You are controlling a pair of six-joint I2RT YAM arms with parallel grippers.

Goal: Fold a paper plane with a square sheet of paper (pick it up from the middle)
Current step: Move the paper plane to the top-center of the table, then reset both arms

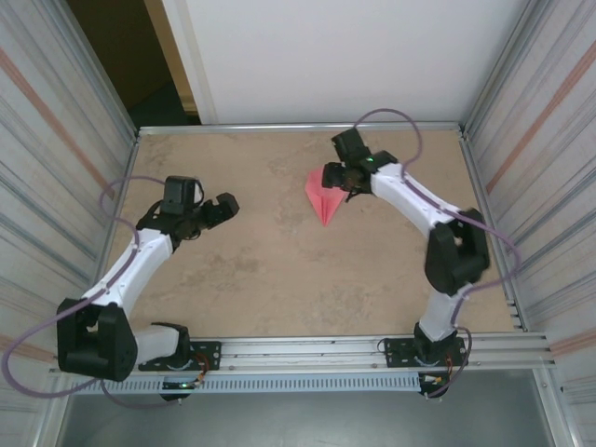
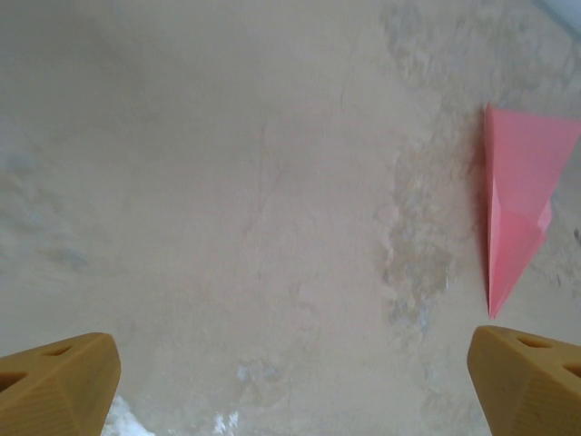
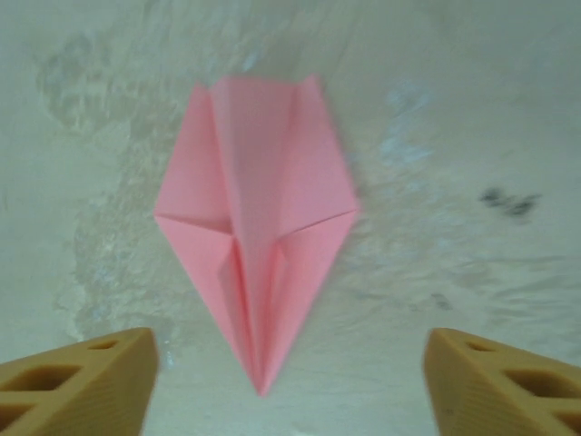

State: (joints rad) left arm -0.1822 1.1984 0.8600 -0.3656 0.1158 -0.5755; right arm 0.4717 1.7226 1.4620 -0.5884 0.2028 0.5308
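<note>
Creases on paper plane point(image 3: 257, 236) show at right wrist; right tool point(image 3: 290, 368) and left tool point(image 2: 292, 368) spread, empty.

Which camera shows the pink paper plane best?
The right wrist view: the paper plane lies whole and centred, its folds and tip plain. The left wrist view catches it at the right edge; the top view shows it small.

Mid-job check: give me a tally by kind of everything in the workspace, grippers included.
paper plane, pink: 1
grippers, both open: 2 (left gripper, right gripper)
Total: 3
</note>
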